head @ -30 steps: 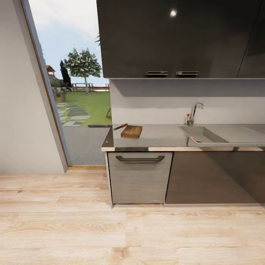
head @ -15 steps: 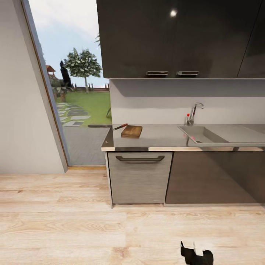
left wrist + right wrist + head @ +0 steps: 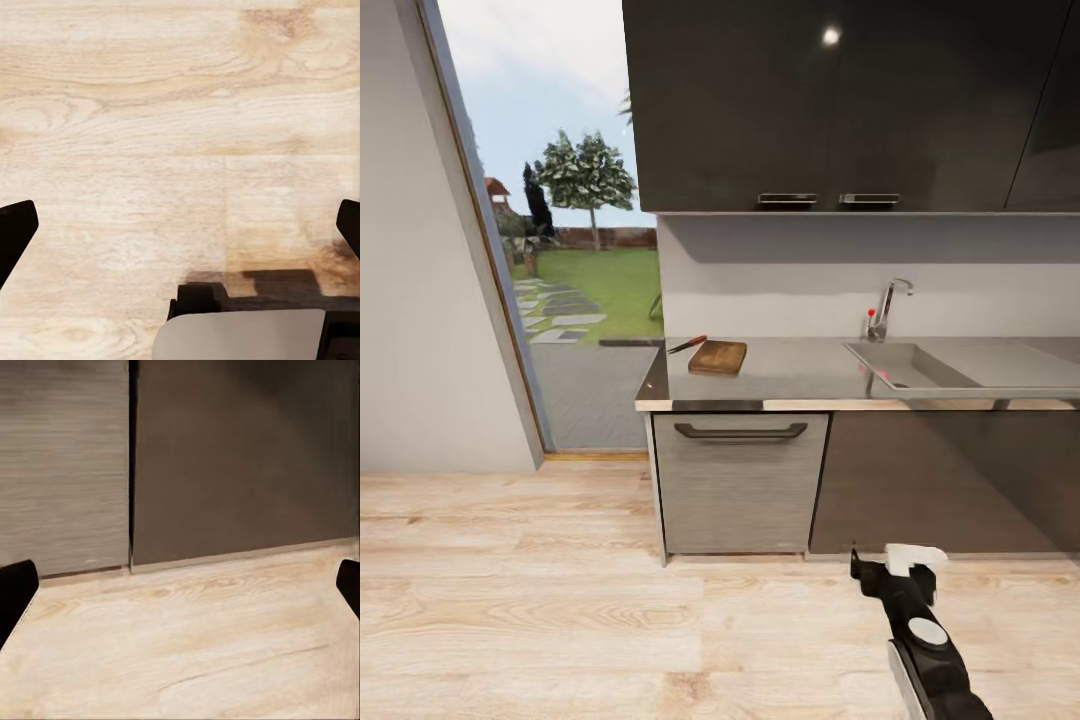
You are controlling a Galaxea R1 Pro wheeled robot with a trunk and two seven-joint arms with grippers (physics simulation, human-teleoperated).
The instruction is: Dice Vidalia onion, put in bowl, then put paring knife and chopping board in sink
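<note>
Onion isn't visible from here. One paring knife (image 3: 687,344) lies touching the left end of one chopping board (image 3: 718,356) on the countertop (image 3: 800,375), then one sink (image 3: 920,368) further right. Right gripper (image 3: 888,572) hangs low over the floor (image 3: 540,620), fingers spread wide apart.

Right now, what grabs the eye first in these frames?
The big window at left with its green garden, beside the dark wall cabinets. On the counter lies the board, the knife off its left corner and the sink to the right. The right arm pokes up at bottom right, gripper open above the wood floor.
</note>
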